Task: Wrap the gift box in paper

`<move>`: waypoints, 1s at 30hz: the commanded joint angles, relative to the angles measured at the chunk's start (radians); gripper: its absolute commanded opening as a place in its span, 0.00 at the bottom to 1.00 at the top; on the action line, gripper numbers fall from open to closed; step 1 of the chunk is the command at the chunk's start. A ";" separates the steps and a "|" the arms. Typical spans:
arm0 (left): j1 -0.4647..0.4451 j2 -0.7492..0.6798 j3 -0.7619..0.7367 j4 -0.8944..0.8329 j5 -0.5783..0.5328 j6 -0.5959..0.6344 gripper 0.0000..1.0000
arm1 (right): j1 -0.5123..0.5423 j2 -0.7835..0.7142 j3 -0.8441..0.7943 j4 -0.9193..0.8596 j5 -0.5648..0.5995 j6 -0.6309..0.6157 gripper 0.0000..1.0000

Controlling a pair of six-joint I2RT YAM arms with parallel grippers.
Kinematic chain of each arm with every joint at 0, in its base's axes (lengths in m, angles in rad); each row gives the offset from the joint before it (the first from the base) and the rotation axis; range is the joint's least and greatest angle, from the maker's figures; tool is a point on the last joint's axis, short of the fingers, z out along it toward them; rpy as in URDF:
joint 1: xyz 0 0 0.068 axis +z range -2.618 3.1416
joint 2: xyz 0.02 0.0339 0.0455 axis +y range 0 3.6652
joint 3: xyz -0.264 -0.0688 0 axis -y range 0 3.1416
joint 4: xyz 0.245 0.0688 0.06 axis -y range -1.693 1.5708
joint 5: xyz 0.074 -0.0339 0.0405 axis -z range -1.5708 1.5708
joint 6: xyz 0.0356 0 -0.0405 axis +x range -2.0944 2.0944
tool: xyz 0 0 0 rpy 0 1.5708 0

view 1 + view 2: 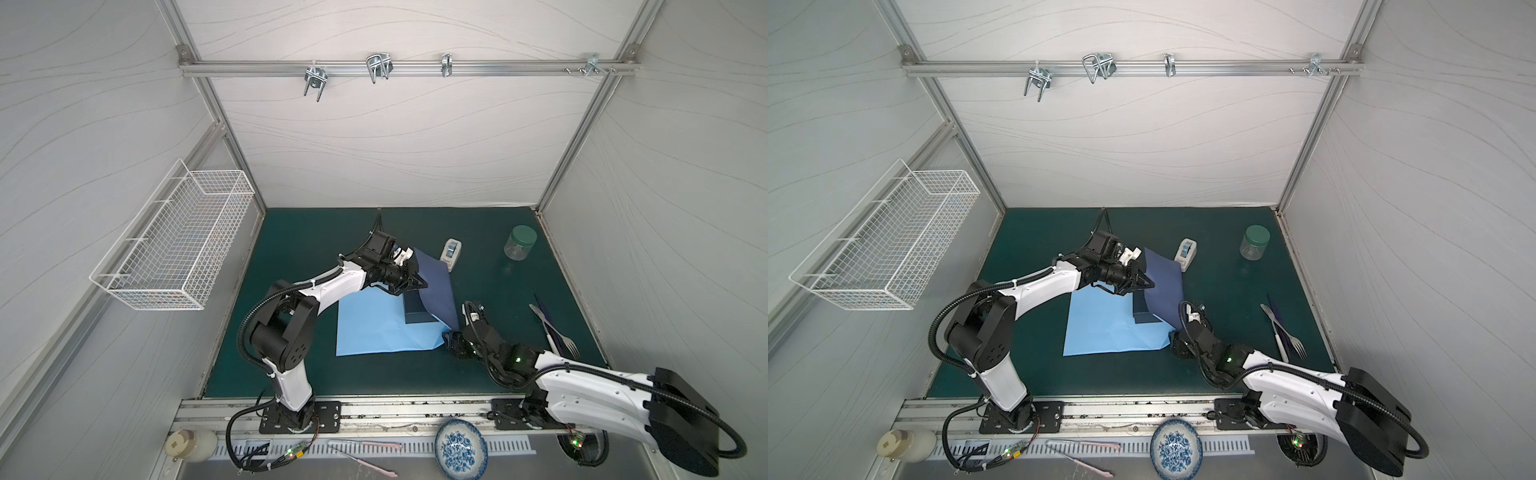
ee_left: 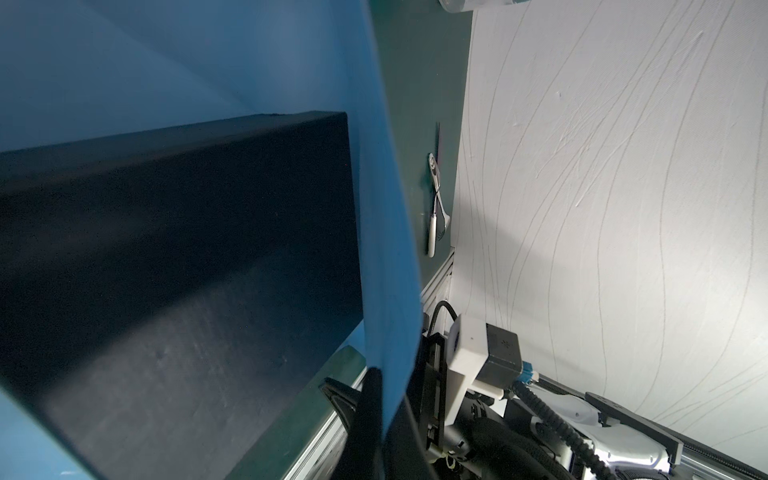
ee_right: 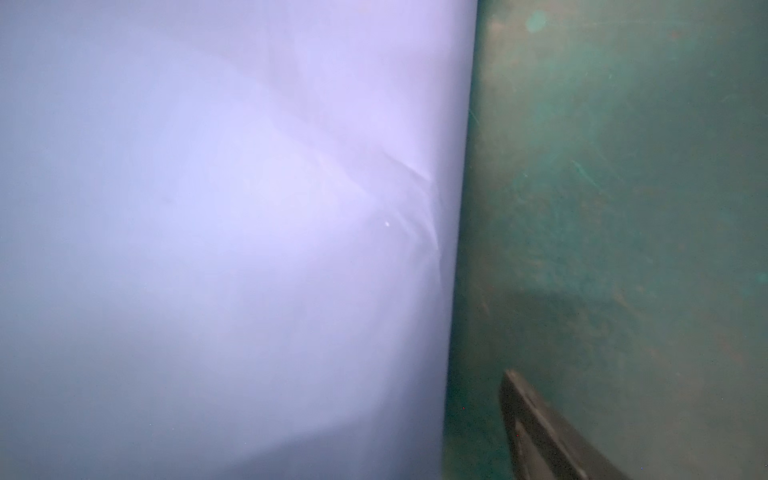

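Dark navy matte cardboard gift box on large light-blue paper sheet on green table, exposed box edge running far-to-near, sheet's right part raised over box, indigo underside up, left end effector pinching raised edge, right end effector at sheet's near right corner, open

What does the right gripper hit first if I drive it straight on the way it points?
Most likely the paper. The right gripper sits low and points at its near right corner, almost touching. Depth is unclear, so it may scrape the mat first.
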 commanded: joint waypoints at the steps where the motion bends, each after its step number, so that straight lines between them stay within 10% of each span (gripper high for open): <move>1: 0.003 0.013 0.037 0.020 0.016 0.007 0.00 | -0.003 0.058 0.011 0.038 0.032 0.034 0.78; 18: 0.023 0.002 0.044 -0.012 0.026 0.036 0.00 | -0.004 0.096 0.008 -0.105 0.175 0.026 0.65; 30: 0.048 -0.003 0.065 -0.121 -0.002 0.168 0.00 | -0.013 -0.232 0.081 -0.309 -0.124 -0.180 0.85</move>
